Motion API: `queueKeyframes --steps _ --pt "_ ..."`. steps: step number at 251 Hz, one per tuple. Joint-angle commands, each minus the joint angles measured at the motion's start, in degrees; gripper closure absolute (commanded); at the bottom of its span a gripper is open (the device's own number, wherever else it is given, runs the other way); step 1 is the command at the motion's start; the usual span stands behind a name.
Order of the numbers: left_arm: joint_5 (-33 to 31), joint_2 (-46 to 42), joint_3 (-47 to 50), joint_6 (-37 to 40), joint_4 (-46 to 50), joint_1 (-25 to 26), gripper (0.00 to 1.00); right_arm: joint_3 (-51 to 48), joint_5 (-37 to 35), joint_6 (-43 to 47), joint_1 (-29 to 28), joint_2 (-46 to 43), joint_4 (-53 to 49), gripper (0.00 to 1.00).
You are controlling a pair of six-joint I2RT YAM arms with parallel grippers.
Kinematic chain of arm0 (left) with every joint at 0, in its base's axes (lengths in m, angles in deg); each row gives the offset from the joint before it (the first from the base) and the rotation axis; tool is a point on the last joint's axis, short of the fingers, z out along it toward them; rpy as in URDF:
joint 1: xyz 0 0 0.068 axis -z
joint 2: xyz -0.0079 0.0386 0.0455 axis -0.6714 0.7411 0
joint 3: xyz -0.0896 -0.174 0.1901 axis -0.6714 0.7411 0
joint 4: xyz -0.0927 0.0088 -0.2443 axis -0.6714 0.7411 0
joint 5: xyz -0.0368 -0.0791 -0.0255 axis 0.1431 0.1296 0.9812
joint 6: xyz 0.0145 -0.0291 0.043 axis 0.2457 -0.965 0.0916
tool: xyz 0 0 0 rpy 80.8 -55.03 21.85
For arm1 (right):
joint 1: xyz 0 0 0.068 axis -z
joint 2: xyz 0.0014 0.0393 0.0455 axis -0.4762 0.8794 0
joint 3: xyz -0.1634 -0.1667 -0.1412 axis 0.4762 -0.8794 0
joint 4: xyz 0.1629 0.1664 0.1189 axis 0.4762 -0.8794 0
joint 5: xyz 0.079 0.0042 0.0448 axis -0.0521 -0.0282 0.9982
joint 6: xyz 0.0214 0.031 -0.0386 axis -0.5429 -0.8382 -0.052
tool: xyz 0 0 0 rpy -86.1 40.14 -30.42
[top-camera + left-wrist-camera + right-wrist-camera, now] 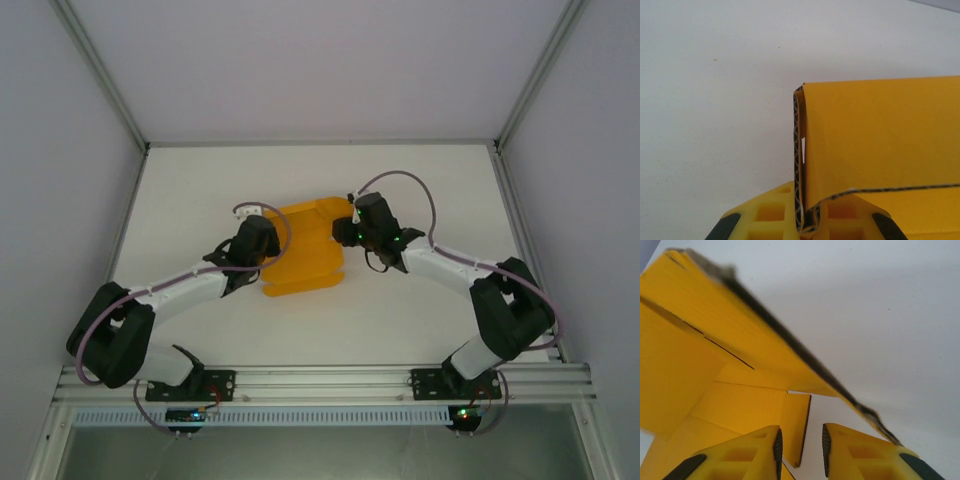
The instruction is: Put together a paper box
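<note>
the paper box (305,250) is seen near the middle of the white table (440,190). it is a partly folded sheet of orange-yellow corrugated card, its base laid flat and a wall raised along the far side. it is flanked by both grippers. in the left wrist view a folded-over panel (875,140) is stood upright, with its fluted edge exposed down the left corner.

the left gripper (807,222) is clamped tight on the lower corner of that fold, the card being pinched between the yellow fingers (770,212). from above, the left arm (180,290) is seen bent at the near left and stretched low toward the centre, with its gripper set against the box's left edge.

the right gripper (801,435) is held with its jaws a little apart. a small flap (796,420) is placed edge-on in the gap, and bare table is visible between it and the right finger (855,450), so nothing is gripped. a long raised panel (740,325), blurred at its edge, is seen slanting above the fingers. the right arm (450,265) is bent at the near right and reached leftward, its gripper placed at the box's far right corner.

mauve cables (405,180) are looped over each wrist. the table is enclosed by pale walls (60,200), and an aluminium rail (320,380) is fixed along the near edge.
</note>
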Motion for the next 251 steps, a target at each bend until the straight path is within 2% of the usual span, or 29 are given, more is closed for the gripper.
queueKeyframes --steps 1,20,75,122,161,215,251 --pt "-1.0 -0.9 -2.1 -1.3 1.4 -0.1 1.00 1.6 0.9 1.0 -0.5 1.3 -0.3 0.77" --pt "-1.0 -0.3 -2.4 -1.4 1.7 0.0 1.00 2.0 1.3 1.0 -0.8 2.3 0.4 0.86" --pt "-0.2 -0.1 -2.8 -1.8 1.8 -0.1 1.00 4.0 4.9 0.9 -1.4 5.4 1.7 0.96" --pt "0.4 0.3 -2.8 -2.2 1.5 0.0 1.00 5.3 8.4 1.4 -2.7 7.2 3.9 0.95" --pt "0.4 0.5 -2.8 -2.7 1.6 0.0 1.00 7.2 2.8 3.9 -5.1 9.3 1.5 0.93" --pt "0.4 0.8 -3.0 -3.5 2.1 0.0 1.00 12.5 -14.5 5.9 -10.8 12.9 -4.2 0.93" --pt "0.4 1.3 -3.1 -3.7 2.3 0.0 1.00 13.6 -15.7 5.3 -11.9 14.0 -5.2 0.92"
